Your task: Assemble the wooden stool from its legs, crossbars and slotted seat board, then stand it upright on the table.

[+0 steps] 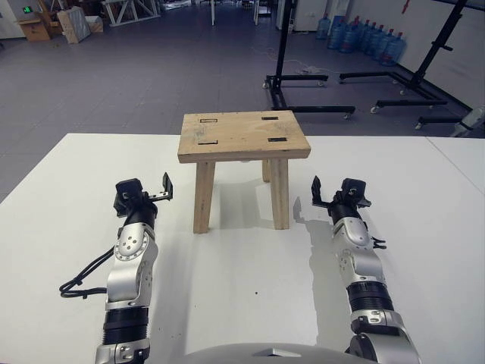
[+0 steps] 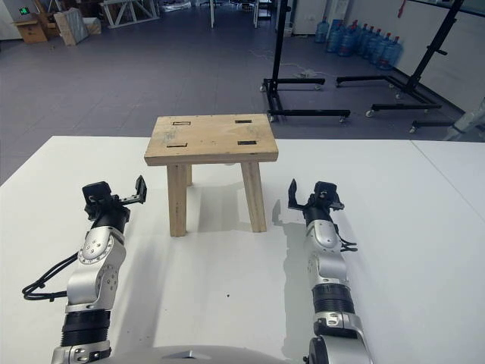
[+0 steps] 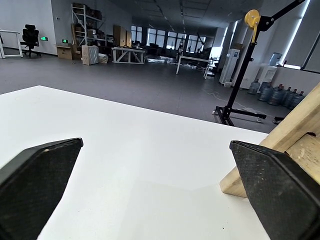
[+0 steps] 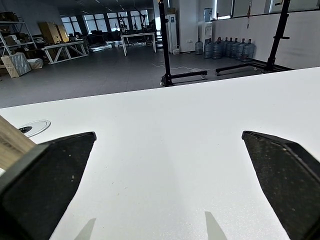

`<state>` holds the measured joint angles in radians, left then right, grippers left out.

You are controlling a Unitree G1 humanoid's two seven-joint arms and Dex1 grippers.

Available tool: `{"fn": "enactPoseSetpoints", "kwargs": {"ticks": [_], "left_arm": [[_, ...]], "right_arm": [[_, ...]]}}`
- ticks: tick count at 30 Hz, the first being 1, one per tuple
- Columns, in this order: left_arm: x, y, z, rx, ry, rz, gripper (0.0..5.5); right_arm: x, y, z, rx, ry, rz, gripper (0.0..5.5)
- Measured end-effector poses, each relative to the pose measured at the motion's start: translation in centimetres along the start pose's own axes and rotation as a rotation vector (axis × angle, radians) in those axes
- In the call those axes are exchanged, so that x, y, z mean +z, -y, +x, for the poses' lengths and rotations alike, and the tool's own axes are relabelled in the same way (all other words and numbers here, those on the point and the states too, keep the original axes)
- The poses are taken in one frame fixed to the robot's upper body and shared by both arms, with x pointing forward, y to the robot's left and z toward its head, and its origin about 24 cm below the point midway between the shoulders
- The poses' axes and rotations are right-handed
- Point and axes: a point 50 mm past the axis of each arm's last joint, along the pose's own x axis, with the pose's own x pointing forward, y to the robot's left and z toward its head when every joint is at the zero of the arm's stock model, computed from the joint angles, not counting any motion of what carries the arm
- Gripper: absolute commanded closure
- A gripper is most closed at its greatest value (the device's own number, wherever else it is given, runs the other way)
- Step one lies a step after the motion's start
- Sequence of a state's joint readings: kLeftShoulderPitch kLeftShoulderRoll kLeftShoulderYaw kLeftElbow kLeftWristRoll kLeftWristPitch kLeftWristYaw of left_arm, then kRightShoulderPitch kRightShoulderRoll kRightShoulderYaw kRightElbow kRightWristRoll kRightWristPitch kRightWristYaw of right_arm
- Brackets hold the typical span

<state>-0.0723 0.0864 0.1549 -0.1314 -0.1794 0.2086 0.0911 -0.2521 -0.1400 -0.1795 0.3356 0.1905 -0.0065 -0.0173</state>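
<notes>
Stool (image 1: 243,144), assembled, stands upright on the white surface (image 1: 242,280), just ahead of and between the left claw (image 1: 151,194) and right claw (image 1: 336,199), both spread and empty. It looks like rigid, fairly light wood, best held by its legs or seat edge.

- A big workshop or lab hall, with a wide grey floor (image 1: 136,83) stretching far behind the white table (image 1: 242,296).
- Black wheeled stands (image 1: 303,80) are parked on that floor.
- Blue water bottles (image 1: 364,36) cluster by the far wall.
- Farther back are metal shelving (image 3: 82,22), cardboard boxes (image 3: 90,54), trestle work tables (image 3: 129,54) and an office chair (image 3: 30,34).
</notes>
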Motion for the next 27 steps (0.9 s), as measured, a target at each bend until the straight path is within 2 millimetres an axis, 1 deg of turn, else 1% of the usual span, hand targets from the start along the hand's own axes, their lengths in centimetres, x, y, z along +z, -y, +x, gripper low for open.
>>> {"fn": "enactPoseSetpoints", "kwargs": {"ticks": [20, 27], "left_arm": [[-0.08, 0.27, -0.06, 0.001, 0.004, -0.004, 0.1], [-0.09, 0.37, -0.07, -0.003, 0.004, -0.005, 0.1]], "right_arm": [[-0.14, 0.08, -0.01, -0.001, -0.005, 0.0, 0.12], [-0.28, -0.24, -0.06, 0.003, -0.008, 0.01, 0.12]]}}
